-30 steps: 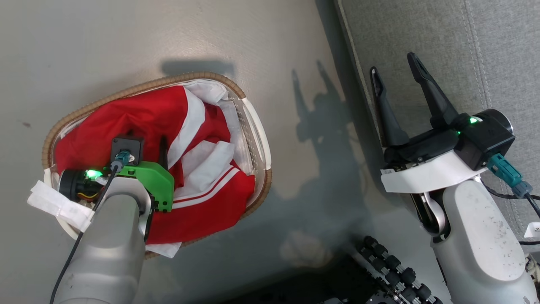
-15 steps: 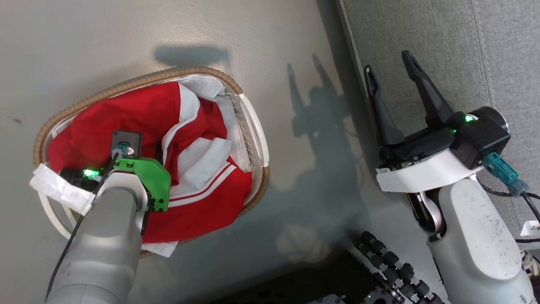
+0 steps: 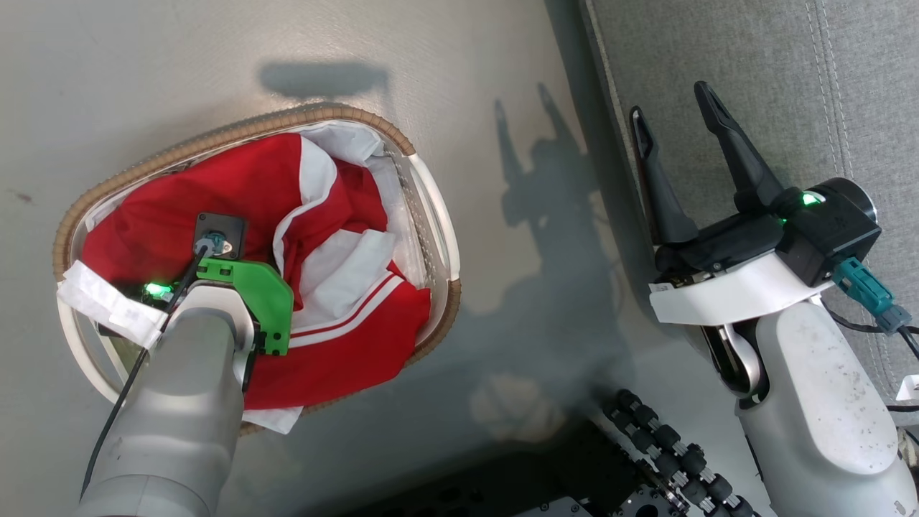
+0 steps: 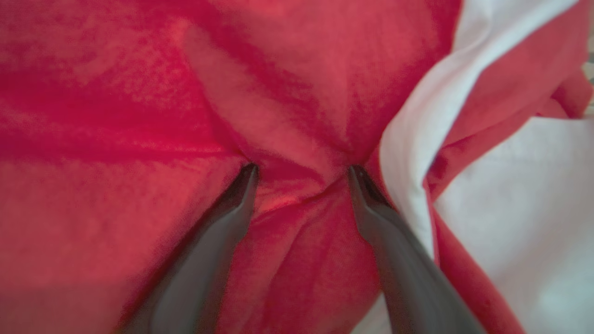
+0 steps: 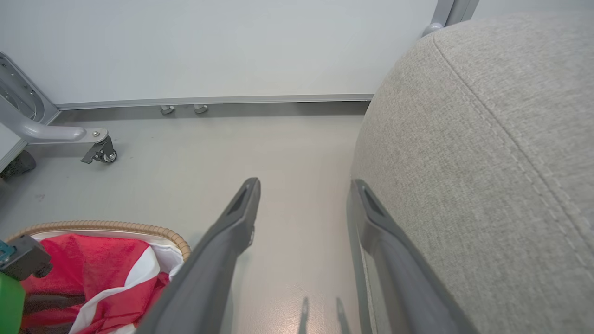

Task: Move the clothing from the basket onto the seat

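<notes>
Grey floor (image 3: 215,57), wheeled frame (image 5: 69,134) beyond basket (image 5: 116,227) (left tool (image 4: 301,174) splayed amid clothing (image 4: 116,116))

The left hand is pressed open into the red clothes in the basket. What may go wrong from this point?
1. The left hand has only a small fold of the red clothing between its open fingers; when it closes, it may grip too little and slip.
2. The garments lie bunched, one edge draped over the basket rim; lifting may drag the basket or drop a garment on the floor.
</notes>
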